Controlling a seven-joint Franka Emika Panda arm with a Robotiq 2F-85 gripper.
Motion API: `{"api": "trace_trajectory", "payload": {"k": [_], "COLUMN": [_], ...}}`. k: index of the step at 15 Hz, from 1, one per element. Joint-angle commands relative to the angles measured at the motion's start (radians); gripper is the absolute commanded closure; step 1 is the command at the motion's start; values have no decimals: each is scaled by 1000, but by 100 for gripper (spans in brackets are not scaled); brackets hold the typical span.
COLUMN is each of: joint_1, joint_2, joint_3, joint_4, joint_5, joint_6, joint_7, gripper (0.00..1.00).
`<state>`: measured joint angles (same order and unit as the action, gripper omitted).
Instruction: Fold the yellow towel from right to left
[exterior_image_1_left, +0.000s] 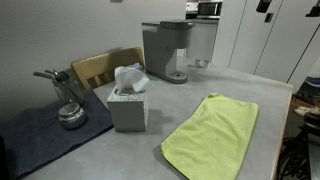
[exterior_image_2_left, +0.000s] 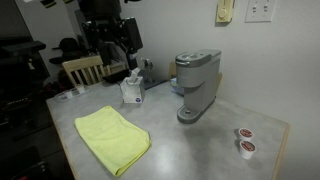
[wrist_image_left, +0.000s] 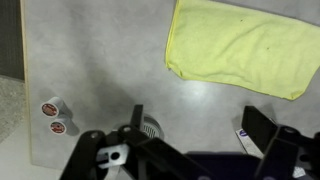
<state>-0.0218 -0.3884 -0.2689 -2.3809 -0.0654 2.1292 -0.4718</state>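
Note:
The yellow towel (exterior_image_1_left: 212, 135) lies flat and folded on the grey counter, seen in both exterior views (exterior_image_2_left: 110, 138). In the wrist view the towel (wrist_image_left: 245, 50) fills the top right. My gripper (wrist_image_left: 200, 125) is open and empty, its two black fingers spread wide above bare counter, apart from the towel. In an exterior view the gripper (exterior_image_2_left: 117, 60) hangs high above the back of the counter, near the tissue box.
A grey coffee maker (exterior_image_2_left: 197, 85) and a tissue box (exterior_image_2_left: 132, 90) stand on the counter beside the towel. Two coffee pods (exterior_image_2_left: 243, 140) sit near one corner. A metal utensil (exterior_image_1_left: 68, 112) rests on a dark mat (exterior_image_1_left: 40, 140). A wooden chair (exterior_image_1_left: 100, 68) stands behind.

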Motion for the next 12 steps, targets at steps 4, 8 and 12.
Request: {"api": "trace_trajectory", "payload": {"k": [4, 8, 12], "joint_1": [-19, -19, -11], "joint_2": [2, 2, 21], "joint_3": [18, 18, 0], "joint_4": [2, 2, 6], "joint_5": [9, 9, 25], "joint_6": [-2, -2, 17], "joint_7": [-6, -6, -57], "gripper": [0, 0, 0]}}
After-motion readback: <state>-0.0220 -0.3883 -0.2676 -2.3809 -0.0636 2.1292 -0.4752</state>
